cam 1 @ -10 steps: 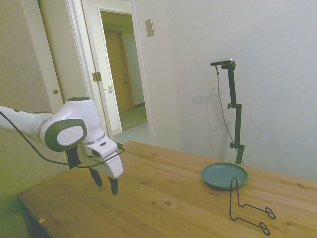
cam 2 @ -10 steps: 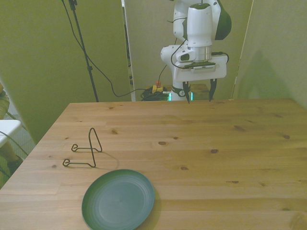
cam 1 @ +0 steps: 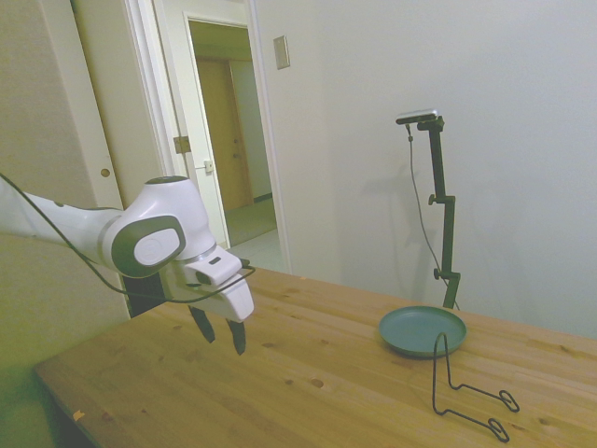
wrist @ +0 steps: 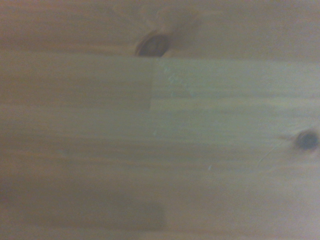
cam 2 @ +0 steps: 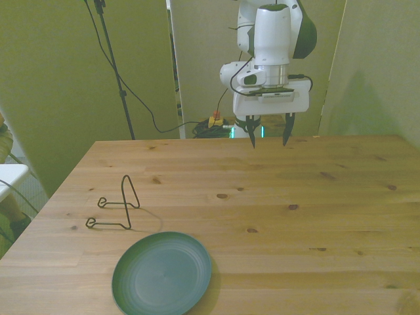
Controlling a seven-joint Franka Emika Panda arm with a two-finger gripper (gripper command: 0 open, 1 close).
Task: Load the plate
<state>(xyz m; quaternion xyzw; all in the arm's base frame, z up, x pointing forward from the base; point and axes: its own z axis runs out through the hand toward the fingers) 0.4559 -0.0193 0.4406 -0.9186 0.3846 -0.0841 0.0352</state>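
Note:
The teal-green plate (cam 2: pixel 162 273) lies flat on the wooden table near the front view's lower left edge; in the side view the plate (cam 1: pixel 422 329) sits at the right, just behind the wire stand. My gripper (cam 2: pixel 269 141) hangs open and empty a little above the far part of the table, well away from the plate; from the side the gripper (cam 1: pixel 221 332) is at the table's left end. The wrist view shows only blurred bare wood with knots (wrist: pixel 152 44).
A thin black wire stand (cam 2: pixel 117 207) rests on the table just beyond the plate, its upright loop raised; in the side view the stand (cam 1: pixel 464 388) is at the lower right. An open doorway (cam 1: pixel 233 149) lies behind the table.
The gripper has moved forward over the table, toward the side view's right, and slightly higher. Plate and wire stand have not moved.

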